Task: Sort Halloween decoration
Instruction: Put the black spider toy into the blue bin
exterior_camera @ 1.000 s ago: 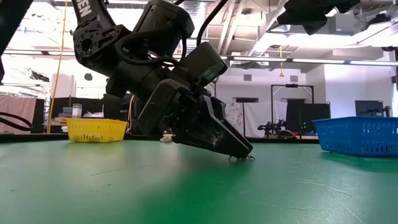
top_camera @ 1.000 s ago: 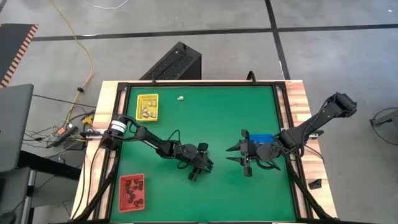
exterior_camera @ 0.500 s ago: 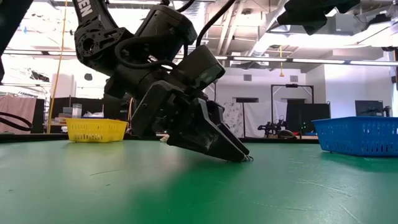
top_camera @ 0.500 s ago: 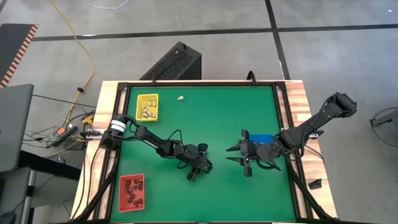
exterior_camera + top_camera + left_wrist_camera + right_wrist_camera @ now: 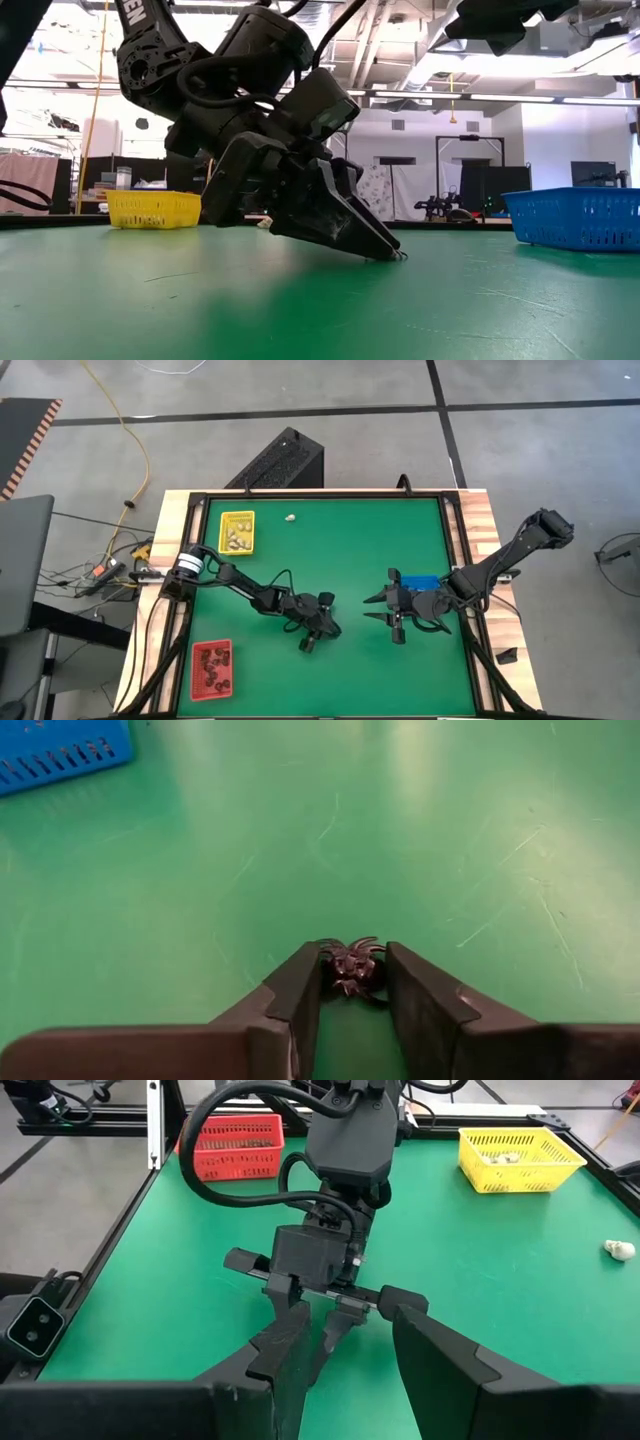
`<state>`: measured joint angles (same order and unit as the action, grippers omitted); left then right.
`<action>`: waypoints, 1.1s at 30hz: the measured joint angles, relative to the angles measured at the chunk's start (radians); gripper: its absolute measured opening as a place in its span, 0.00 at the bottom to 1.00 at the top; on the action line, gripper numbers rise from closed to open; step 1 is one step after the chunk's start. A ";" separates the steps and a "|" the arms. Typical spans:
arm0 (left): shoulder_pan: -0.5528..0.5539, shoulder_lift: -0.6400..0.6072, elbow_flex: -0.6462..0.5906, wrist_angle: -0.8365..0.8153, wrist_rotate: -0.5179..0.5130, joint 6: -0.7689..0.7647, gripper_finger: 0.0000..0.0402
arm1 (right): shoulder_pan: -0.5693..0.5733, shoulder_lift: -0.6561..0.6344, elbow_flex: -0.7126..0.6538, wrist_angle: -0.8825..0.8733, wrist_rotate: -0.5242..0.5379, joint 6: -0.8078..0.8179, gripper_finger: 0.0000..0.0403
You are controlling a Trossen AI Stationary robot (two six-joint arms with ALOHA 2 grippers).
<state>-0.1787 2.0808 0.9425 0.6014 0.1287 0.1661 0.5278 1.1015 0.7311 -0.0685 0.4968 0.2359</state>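
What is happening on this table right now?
The left hand has shut on a small black spider at the green mat. The right hand hovers open by the blue tray. The yellow tray holds pale trinkets, the red tray dark ones; one whitish trinket lies loose.

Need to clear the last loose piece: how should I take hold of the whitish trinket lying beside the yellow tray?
Grip the whitish trinket across its rounded body, coming straight down from above; it lies alone on the mat, clear of the yellow tray.
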 joint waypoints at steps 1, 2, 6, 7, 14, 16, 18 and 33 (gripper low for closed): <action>0.000 0.000 0.000 0.001 0.000 0.000 0.23 | 0.000 0.000 0.000 0.000 0.000 0.000 0.43; 0.000 0.000 0.000 0.003 0.000 -0.001 0.23 | 0.000 0.000 0.000 0.000 0.000 0.000 0.43; 0.000 0.000 0.000 0.054 -0.001 -0.005 0.23 | 0.000 0.000 0.000 0.000 0.000 0.000 0.43; 0.000 -0.002 0.000 0.067 -0.001 -0.005 0.23 | 0.000 0.000 0.000 0.000 0.000 0.001 0.43; 0.012 -0.006 -0.002 0.222 -0.007 0.031 0.23 | -0.002 0.000 0.000 0.014 0.000 -0.001 0.43; 0.023 -0.006 -0.002 0.256 -0.010 0.052 0.23 | -0.006 0.000 0.000 0.029 0.000 -0.009 0.43; 0.038 -0.006 0.009 0.279 -0.012 0.058 0.23 | -0.002 -0.004 0.000 0.042 0.000 -0.023 0.43; -0.086 -0.007 0.263 -0.245 -0.143 -0.064 0.36 | 0.048 -0.018 0.001 0.039 0.002 -0.042 0.43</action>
<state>-0.2646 2.0739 1.2058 0.3565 -0.0140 0.1017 0.5762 1.0836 0.7319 -0.0290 0.4984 0.1937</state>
